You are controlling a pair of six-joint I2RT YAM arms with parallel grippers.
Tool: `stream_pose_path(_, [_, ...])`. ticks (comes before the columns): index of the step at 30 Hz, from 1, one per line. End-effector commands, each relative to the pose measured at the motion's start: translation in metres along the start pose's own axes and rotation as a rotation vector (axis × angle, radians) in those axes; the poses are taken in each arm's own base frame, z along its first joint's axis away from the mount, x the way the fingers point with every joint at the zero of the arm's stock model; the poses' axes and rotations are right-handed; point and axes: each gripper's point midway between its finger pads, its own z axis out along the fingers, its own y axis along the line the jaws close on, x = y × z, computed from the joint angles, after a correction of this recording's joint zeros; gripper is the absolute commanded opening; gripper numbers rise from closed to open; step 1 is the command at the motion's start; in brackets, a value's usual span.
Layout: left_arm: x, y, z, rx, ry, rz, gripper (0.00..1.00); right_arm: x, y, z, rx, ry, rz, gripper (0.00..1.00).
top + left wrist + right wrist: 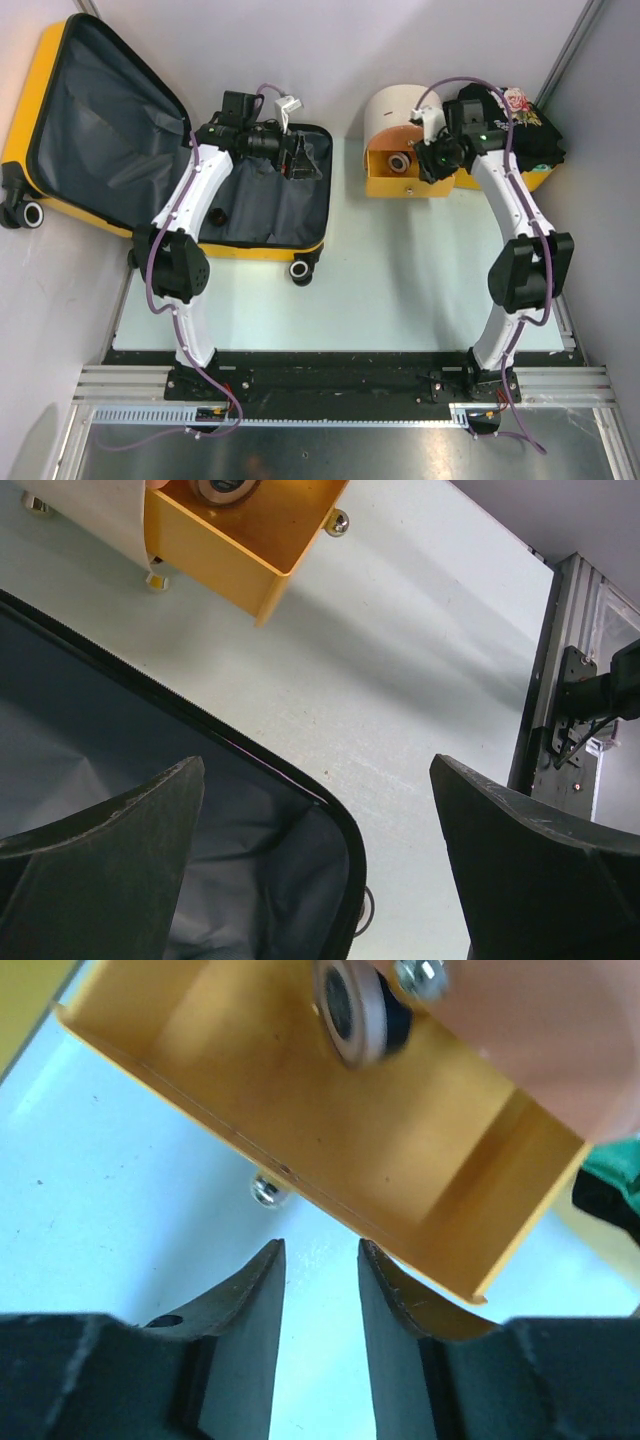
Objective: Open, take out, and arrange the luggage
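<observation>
Open at the far left corner of the table [400, 270]: the luggage [270, 205]. Propped against the left wall, the lid half [100, 110], grey lining facing inward. Flat on the tabletop, the base half, with 1 wheel [300, 268] at its near right corner. On the base lining, a small dark item [218, 213], too small to identify.

Above the base half, near its far right corner, the left gripper [292, 158]: spread wide, nothing between the tips, lining, the black zipper rim [250, 765] and white tabletop below in the wrist view.

Toward the far right of the table, the right gripper [320, 1250], just in front of the orange drawer [300, 1110] pulled out of the cream cabinet [395, 105]. Narrow gap between its fingers [260, 1300], pinching nothing, tips just short of the drawer's front lip. Inside the drawer, 1 ring-shaped roll [350, 1010]. Behind the right arm, at the far right corner, a flower-printed bag [520, 105].
</observation>
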Motion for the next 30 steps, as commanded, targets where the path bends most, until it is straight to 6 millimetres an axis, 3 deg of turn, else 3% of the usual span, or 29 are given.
stream_pose_path(1, [-0.011, -0.005, -0.004, 0.019, -0.028, 0.026, 0.98, 0.005, -0.003, -0.009, -0.051, -0.098, 0.046, 0.37])
stream_pose_path(4, [-0.009, -0.004, -0.003, 0.018, -0.023, 0.018, 0.98, 0.0, -0.008, -0.018, -0.04, -0.193, 0.023, 0.28])
stream_pose_path(5, [-0.009, -0.003, -0.003, 0.015, -0.022, 0.02, 0.98, 0.009, -0.005, -0.017, -0.035, -0.191, 0.024, 0.23])
stream_pose_path(8, [-0.008, -0.001, -0.003, 0.005, -0.019, 0.018, 0.98, 0.009, -0.003, -0.01, -0.016, -0.209, 0.025, 0.19])
stream_pose_path(13, [-0.007, 0.002, -0.001, -0.002, -0.016, 0.009, 0.98, 0.004, -0.013, 0.019, 0.061, -0.246, 0.052, 0.18])
stream_pose_path(19, [-0.009, 0.006, -0.002, -0.023, -0.017, 0.024, 0.98, -0.018, -0.044, 0.044, 0.182, -0.354, 0.075, 0.18])
stream_pose_path(26, [-0.004, 0.014, -0.002, -0.046, -0.008, 0.025, 0.98, -0.054, -0.062, 0.05, 0.255, -0.547, 0.109, 0.16])
stream_pose_path(30, [-0.005, 0.019, -0.003, -0.062, -0.008, 0.024, 0.98, -0.064, -0.06, 0.052, 0.264, -0.604, 0.119, 0.22])
